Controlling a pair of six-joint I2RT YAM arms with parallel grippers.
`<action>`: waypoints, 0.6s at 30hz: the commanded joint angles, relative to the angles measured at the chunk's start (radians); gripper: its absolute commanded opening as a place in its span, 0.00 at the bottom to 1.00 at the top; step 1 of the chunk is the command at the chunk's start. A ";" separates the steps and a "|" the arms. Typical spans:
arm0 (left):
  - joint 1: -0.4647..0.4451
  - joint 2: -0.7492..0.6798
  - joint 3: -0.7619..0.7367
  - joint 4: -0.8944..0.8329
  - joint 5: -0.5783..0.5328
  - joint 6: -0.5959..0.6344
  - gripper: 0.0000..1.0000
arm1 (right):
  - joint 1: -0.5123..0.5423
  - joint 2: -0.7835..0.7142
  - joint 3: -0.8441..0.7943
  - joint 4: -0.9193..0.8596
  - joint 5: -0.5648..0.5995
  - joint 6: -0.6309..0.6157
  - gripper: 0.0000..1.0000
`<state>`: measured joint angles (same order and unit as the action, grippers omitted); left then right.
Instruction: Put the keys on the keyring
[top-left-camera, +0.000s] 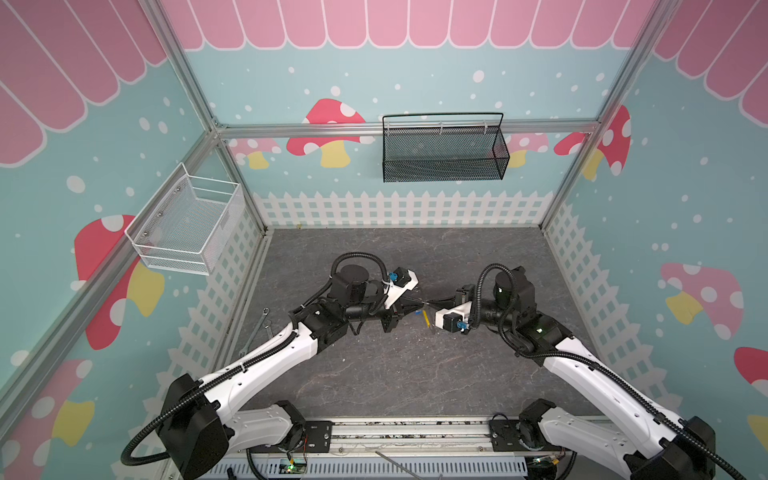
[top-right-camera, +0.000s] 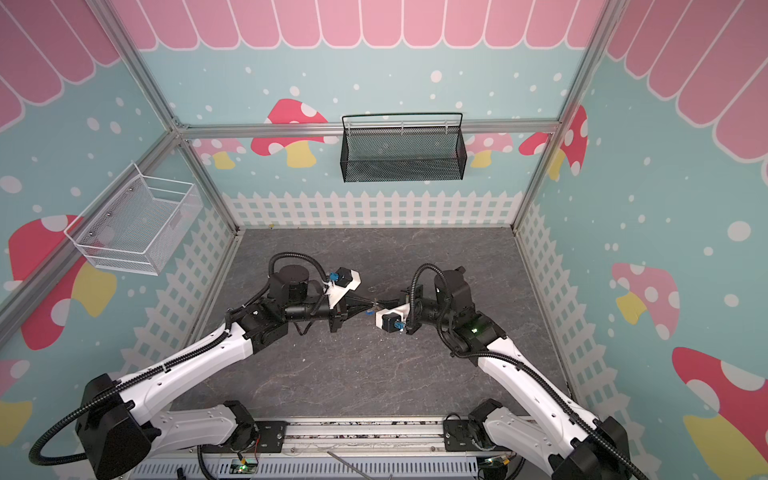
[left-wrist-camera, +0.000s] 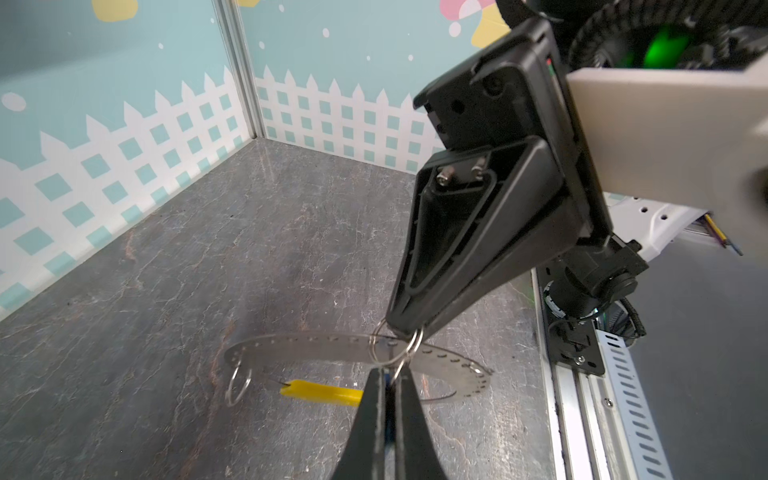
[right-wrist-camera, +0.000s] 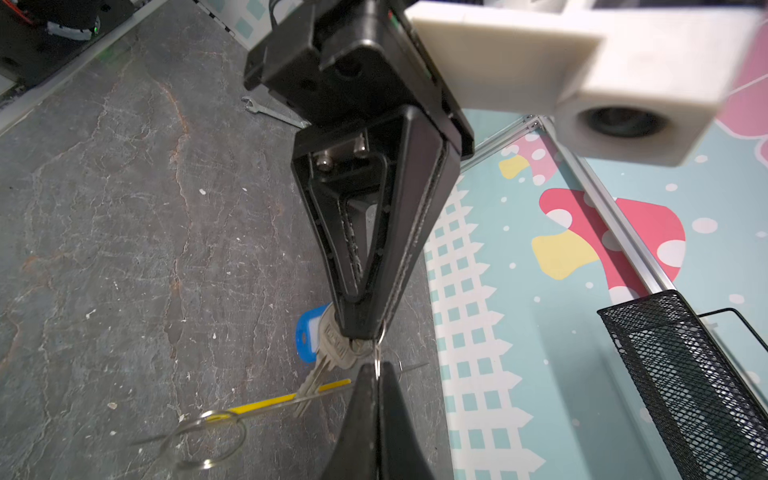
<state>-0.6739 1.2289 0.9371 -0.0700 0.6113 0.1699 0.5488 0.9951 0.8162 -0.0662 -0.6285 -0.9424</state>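
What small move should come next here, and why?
Probably the left hand should ease the key onto the keyring, which the right hand pinches: both hands are shut, tip to tip, and the key's head sits right at the ring.

R hand (right-wrist-camera: 376, 370) sat at frame bottom centre, fingers pressed together on the thin, edge-on keyring (right-wrist-camera: 376, 358). L hand (right-wrist-camera: 360, 332) hung from top centre, tips closed on the keys (right-wrist-camera: 336, 348): silver heads, blue plastic tag (right-wrist-camera: 304, 337) beside them, blades pointing lower left. Below them a thin strip w/ yellow segment (right-wrist-camera: 286, 399) ended in a second ring (right-wrist-camera: 243, 434) above the grey worktop (right-wrist-camera: 104, 249). Wrench (right-wrist-camera: 270, 111) lay upper centre-left; black mesh basket (right-wrist-camera: 685, 374) lower right.
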 joint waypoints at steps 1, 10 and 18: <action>0.017 0.022 0.016 -0.017 0.038 -0.022 0.00 | -0.007 -0.033 -0.007 0.106 -0.090 0.040 0.00; 0.030 0.058 0.023 0.005 0.082 -0.062 0.00 | -0.010 -0.017 -0.018 0.166 -0.170 0.089 0.00; 0.039 0.031 -0.007 0.046 0.032 -0.068 0.20 | -0.026 -0.003 -0.031 0.225 -0.185 0.186 0.00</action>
<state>-0.6460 1.2751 0.9443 -0.0254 0.6876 0.1013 0.5301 0.9955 0.7895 0.0689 -0.7486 -0.8074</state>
